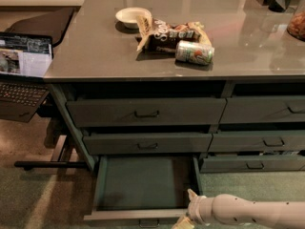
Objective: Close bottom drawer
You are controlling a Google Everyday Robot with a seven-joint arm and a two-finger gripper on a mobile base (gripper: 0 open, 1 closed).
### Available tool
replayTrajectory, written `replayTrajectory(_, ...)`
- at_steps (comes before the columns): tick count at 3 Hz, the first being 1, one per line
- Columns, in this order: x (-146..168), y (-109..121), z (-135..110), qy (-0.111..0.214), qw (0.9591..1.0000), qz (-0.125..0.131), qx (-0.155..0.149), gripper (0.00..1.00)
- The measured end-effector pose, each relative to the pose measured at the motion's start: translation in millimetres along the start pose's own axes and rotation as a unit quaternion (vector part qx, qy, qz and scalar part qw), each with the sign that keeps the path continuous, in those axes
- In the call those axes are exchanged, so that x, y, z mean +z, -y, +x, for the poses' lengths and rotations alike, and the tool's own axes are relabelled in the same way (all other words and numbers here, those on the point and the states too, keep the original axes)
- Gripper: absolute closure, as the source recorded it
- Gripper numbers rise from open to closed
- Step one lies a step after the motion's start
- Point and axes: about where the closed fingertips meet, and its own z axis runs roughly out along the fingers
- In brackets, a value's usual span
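Bottom drawer [143,182] open, green inside; tool [186,210] at front-right corner.

A glossy grey counter [95,51] catches soft overhead light above a cabinet of grey-green drawer fronts [181,111]. Greenish carpet [33,199] covers the floor, and an open laptop [24,66] sits at left. The tool [185,221] hangs at the bottom edge.

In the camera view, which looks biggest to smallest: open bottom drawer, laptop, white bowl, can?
1. bottom drawer
2. laptop, partly cut off
3. white bowl and can look about alike, so unranked
The gripper is at the drawer's front right corner.
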Motion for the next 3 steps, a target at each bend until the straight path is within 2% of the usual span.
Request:
replayTrajectory(1, 0.0, 0.0, 0.0, 0.000, 1.0000, 0.000, 0.000, 0.00)
replayTrajectory(2, 15.6, 8.0, 6.5, -0.010, 0.9999, 0.005, -0.001, 0.00)
replayTrajectory(3, 36.9, 19.1, 17.2, -0.004, 0.9997, 0.008, -0.022, 0.00)
